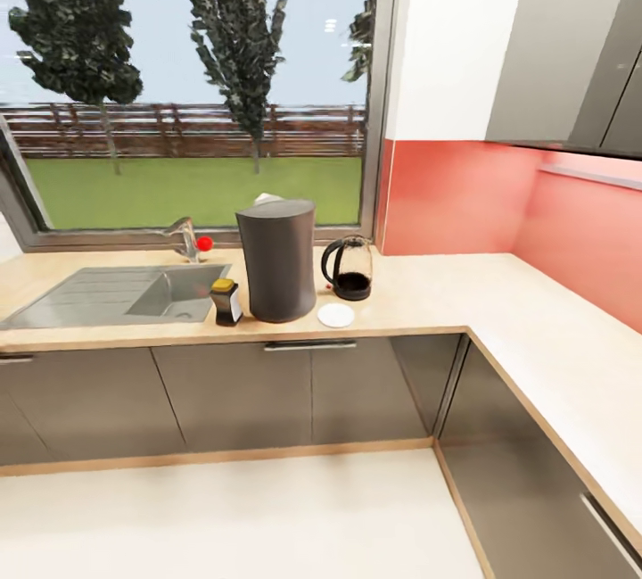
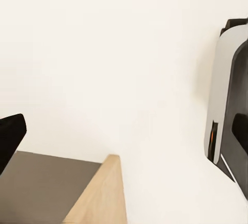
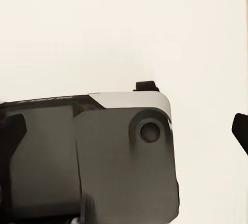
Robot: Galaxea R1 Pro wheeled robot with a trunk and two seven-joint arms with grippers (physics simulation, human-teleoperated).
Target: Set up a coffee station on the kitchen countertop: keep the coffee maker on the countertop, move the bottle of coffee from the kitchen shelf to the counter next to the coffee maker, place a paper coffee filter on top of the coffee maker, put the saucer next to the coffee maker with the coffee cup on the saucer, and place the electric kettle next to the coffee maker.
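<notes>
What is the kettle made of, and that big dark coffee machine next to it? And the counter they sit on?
The electric kettle looks like clear glass with a black handle and base: you can see through its body. The coffee maker seems matte dark grey, maybe plastic or metal; its dull surface barely reflects. The countertop looks like pale wood, though it could be a printed laminate.

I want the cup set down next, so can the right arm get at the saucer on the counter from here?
Probably not yet. The saucer lies near the counter's front edge with bare space in front of it, beside the coffee maker and kettle, but neither arm is extended toward the counter.
</notes>
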